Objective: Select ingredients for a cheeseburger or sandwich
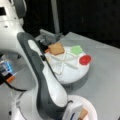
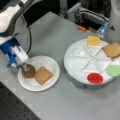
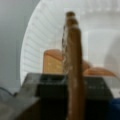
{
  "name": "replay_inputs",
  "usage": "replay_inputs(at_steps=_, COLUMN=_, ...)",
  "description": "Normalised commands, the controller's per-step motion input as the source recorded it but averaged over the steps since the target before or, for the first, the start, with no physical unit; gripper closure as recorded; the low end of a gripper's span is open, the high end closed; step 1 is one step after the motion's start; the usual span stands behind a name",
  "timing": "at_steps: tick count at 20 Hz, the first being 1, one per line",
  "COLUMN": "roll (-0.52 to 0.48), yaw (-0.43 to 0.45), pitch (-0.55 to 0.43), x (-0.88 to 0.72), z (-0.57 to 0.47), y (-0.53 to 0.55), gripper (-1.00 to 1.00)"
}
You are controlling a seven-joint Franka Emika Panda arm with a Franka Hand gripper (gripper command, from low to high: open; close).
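even bright light, soft shadows, heavy blur throughout, wrist view foreground unfocused.

Arm point(image 1: 47, 82) hides cheese (and tool) in a front view.

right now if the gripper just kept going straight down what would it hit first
Probably the white plate. The gripper holds the patty edge-on over it, beside the toast slice, though depth is unclear.

Grey table point(image 2: 57, 45) bears plate point(image 2: 53, 65) and divided tray point(image 2: 71, 62).
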Motion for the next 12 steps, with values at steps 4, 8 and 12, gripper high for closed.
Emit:
replay_inputs(at_steps=4, roll=-0.195, yaw=-0.096, pitch=0.048, x=-0.20, z=0.08, y=0.31, gripper=1.00)
replay_inputs(at_steps=8, roll=-0.217, yaw=-0.106, pitch=0.074, x=-0.25, z=0.12, y=0.35, gripper=1.00)
replay_inputs(at_steps=12, roll=-0.270, yaw=-0.138, pitch=0.072, x=-0.29, z=0.16, y=0.43, gripper=1.00)
